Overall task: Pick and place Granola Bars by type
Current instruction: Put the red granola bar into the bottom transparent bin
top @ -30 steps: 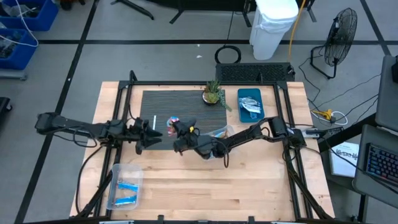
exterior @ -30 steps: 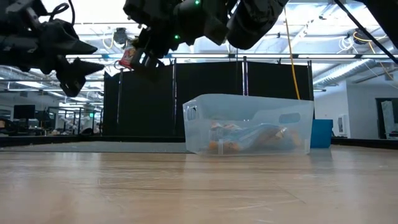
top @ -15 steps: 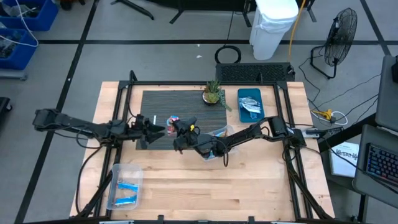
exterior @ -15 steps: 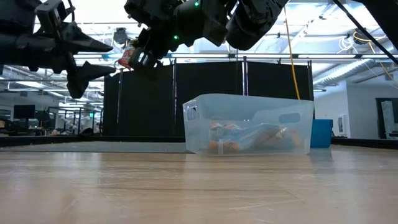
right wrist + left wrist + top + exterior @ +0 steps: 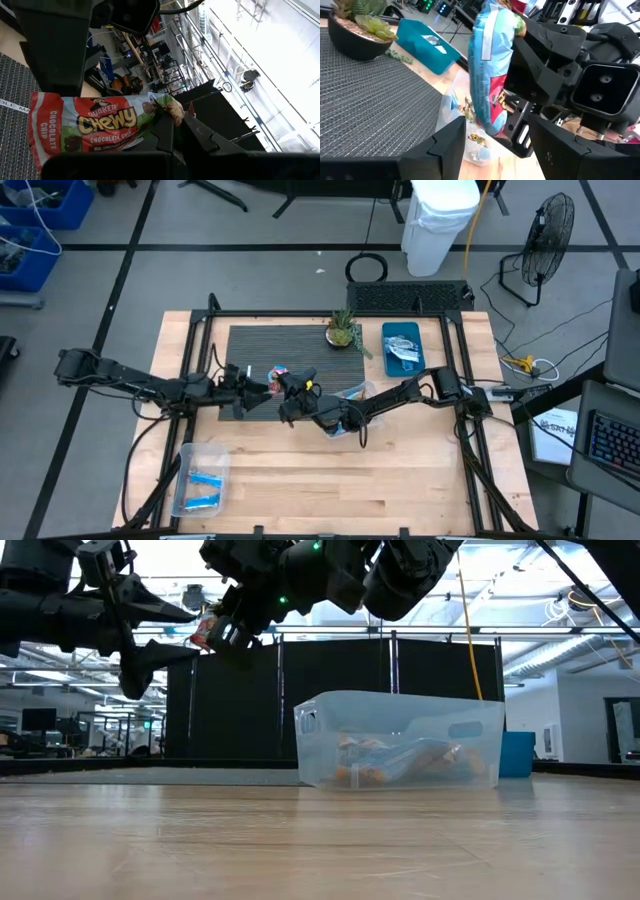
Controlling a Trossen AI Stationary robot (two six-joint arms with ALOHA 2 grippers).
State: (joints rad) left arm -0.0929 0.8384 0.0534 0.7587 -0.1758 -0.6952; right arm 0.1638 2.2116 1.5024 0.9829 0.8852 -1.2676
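Right tool (image 5: 283, 386) is up off the wooden table (image 5: 420, 480), near its middle, clamped on a red, green and pale-blue foil-wrapped granola bar printed "Chewy Chocolate Chip" (image 5: 95, 128). From table height the bar (image 5: 205, 632) hangs high in the air at the tool's tip, well above the boards.

Left tool (image 5: 258, 390) is level with it, fingers spread, pointing straight at the held bar. In its wrist view the bar (image 5: 490, 70) stands on end between and just beyond the two dark fingers (image 5: 447, 145); whether they touch the wrapper I cannot tell.

Clear plastic bin (image 5: 352, 394) sits on the table under the right arm, several orange-toned wrapped bars (image 5: 400, 762) lying inside. A second clear bin (image 5: 200, 478) at the near left corner holds two blue-wrapped bars (image 5: 205, 480). A teal tray (image 5: 402, 346) at the far right holds silvery packets (image 5: 404, 350).

Dark ribbed mat (image 5: 290, 350) covers the far middle of the table; a small potted succulent (image 5: 343, 330) stands at its far right edge. A thin white strip (image 5: 247, 377) lies on the mat near the left tool.
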